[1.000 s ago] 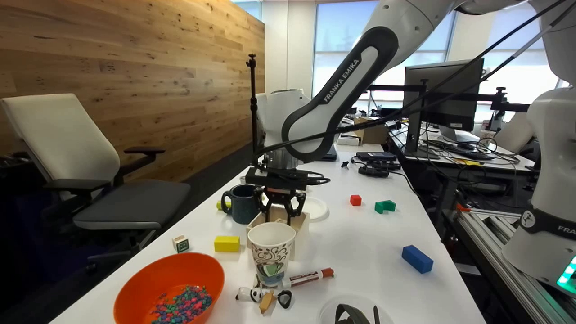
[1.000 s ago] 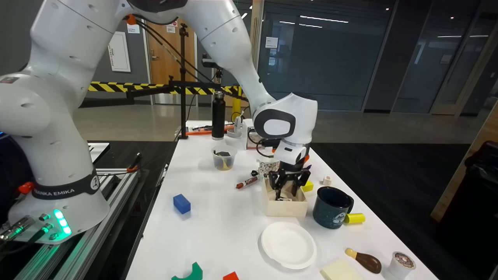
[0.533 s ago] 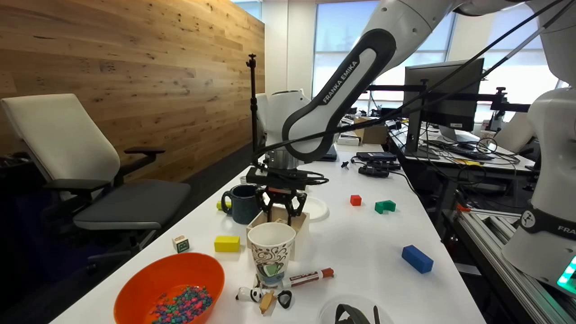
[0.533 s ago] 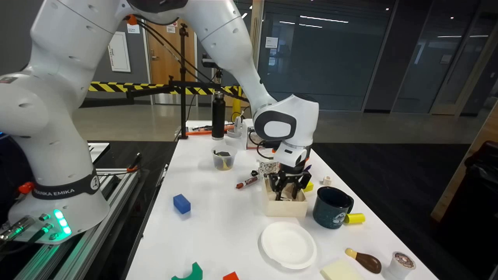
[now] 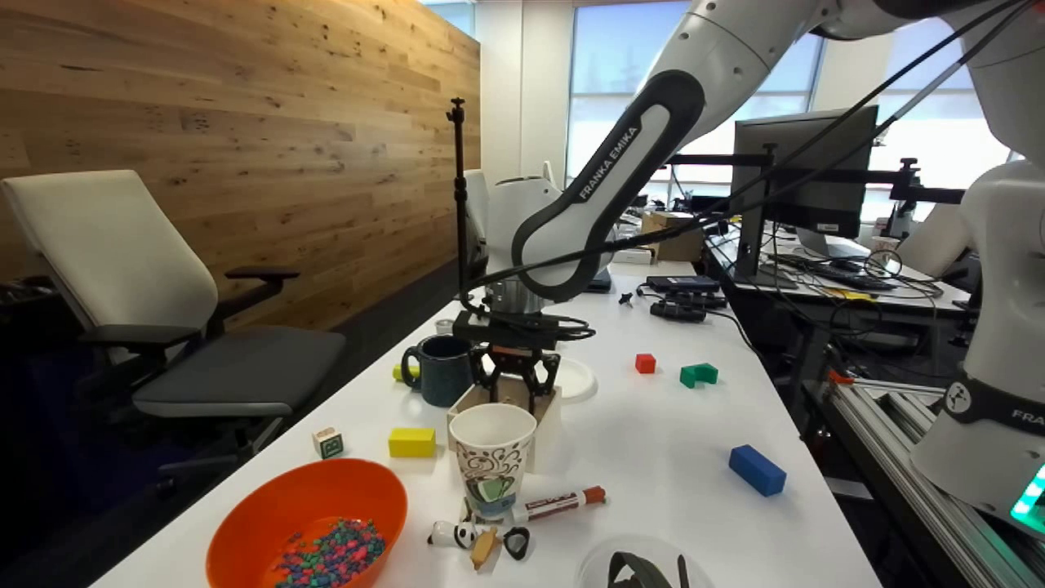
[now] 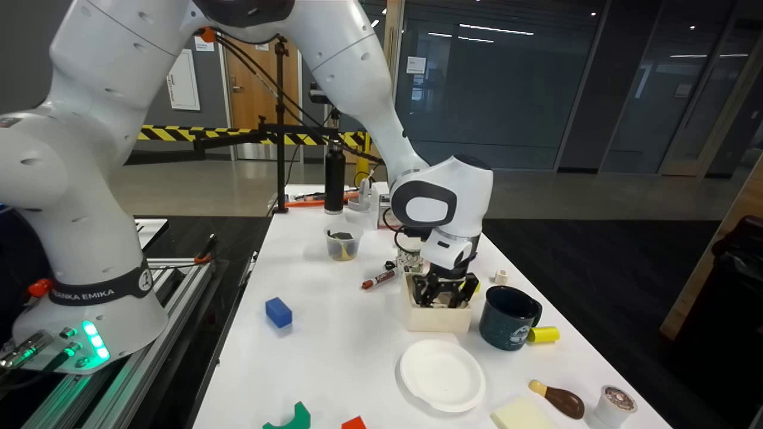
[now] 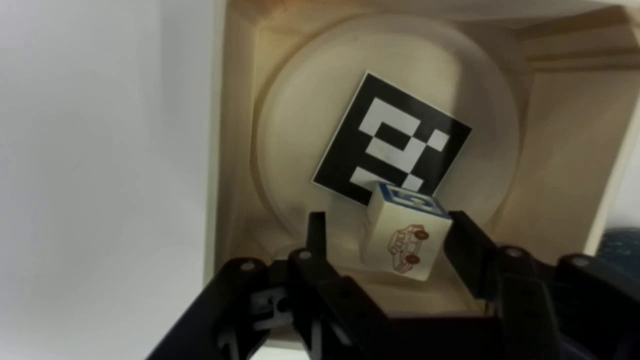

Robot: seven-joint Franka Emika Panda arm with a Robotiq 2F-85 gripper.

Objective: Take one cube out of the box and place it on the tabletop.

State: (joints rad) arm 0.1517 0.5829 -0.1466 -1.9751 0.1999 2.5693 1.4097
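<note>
A light wooden box stands on the white tabletop [image 5: 653, 441]; its front wall [image 6: 438, 320] shows in an exterior view and its rim [image 7: 214, 150] in the wrist view. In the wrist view a white cube [image 7: 407, 240] with a car picture and a blue-edged side sits tilted inside the box. My gripper [image 7: 385, 227] is open with its fingers on either side of the cube. The right finger is at the cube's edge; a gap shows at the left finger. In the exterior views my gripper [image 5: 513, 402] [image 6: 440, 301] reaches down into the box, and the cube is hidden.
A patterned paper cup [image 5: 492, 465] stands right beside the box, and a dark mug [image 6: 506, 319] on another side. A white plate [image 6: 442, 375], a yellow block [image 5: 412, 443], an orange bowl [image 5: 269, 506] and a blue block [image 6: 278, 312] lie around. A black-and-white marker card [image 7: 390, 142] lies inside the box.
My gripper has moved down deeper into the box and shifted slightly sideways, to the right in an exterior view. The fingers stay apart. The objects on the table have not moved.
</note>
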